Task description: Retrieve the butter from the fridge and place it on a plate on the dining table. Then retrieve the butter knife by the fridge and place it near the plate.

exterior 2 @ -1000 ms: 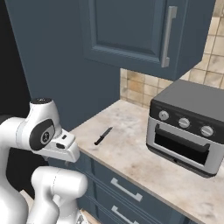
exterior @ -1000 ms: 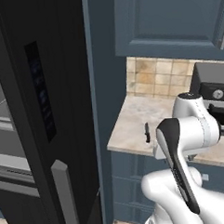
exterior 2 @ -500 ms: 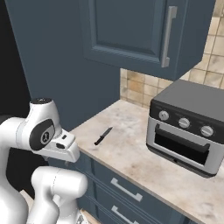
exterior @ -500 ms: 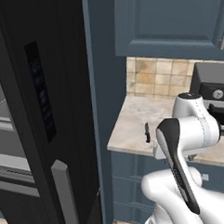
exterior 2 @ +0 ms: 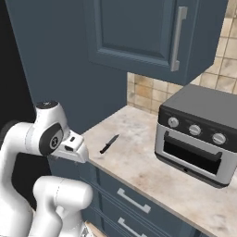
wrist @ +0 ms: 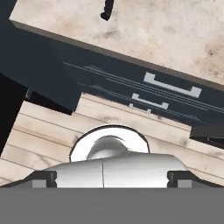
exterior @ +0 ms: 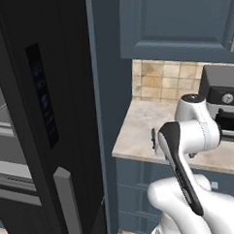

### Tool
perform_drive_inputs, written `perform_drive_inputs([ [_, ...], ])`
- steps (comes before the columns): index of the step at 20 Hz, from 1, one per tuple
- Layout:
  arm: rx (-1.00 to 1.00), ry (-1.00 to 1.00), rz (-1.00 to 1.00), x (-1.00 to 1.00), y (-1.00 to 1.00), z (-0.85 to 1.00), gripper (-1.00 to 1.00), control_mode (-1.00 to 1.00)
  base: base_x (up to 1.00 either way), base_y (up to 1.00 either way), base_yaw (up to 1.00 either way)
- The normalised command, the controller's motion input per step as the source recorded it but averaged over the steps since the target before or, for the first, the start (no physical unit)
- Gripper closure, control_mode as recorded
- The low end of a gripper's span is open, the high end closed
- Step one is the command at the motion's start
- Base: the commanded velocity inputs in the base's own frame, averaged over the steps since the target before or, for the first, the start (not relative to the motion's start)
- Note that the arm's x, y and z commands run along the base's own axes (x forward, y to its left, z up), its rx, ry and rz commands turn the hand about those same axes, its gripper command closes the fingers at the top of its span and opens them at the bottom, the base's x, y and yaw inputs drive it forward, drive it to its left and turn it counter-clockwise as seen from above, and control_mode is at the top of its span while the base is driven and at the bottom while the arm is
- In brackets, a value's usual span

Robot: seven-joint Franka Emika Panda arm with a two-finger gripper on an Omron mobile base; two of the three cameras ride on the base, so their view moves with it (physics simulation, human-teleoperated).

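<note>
Butter knife (exterior 2: 109,144) seen flat on marbled counter (exterior 2: 152,171), near front-left corner, just beside fridge (exterior: 46,118). Judged light, stiff, thin, slippery; low profile makes pinch hard. Handle end toward counter front edge judged best hold, jaws set across its width. Arm folded back low before drawers (wrist: 144,94), hand aimed down at floor. Gripper spread wide, nothing held.

No readable text, labels or nos. anywhere. Fridge (exterior: 46,118) display strip (exterior: 42,93) shows faint marks, too blurred to read. Oven (exterior 2: 203,132) knobs carry no legible markings.
</note>
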Motion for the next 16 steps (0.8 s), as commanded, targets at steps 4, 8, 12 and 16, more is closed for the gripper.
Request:
perform_drive_inputs([
  [4, 0.02, 0.00, -0.06, 0.62, -0.05, 0.00, -1.00, -1.00, 0.00, 0.00, 0.00],
  [8, 0.12, 0.00, -0.10, 0.57, -0.05, 0.04, -1.00, -1.00, 0.00, 0.00, 0.00],
  [12, 0.00, 0.06, -0.07, 0.39, -0.20, 0.00, -1.00, -1.00, 0.00, 0.00, 0.00],
  [16, 0.00, 0.01, -0.06, 0.50, -0.05, -0.18, -1.00, -1.00, 0.00, 0.00, 0.00],
])
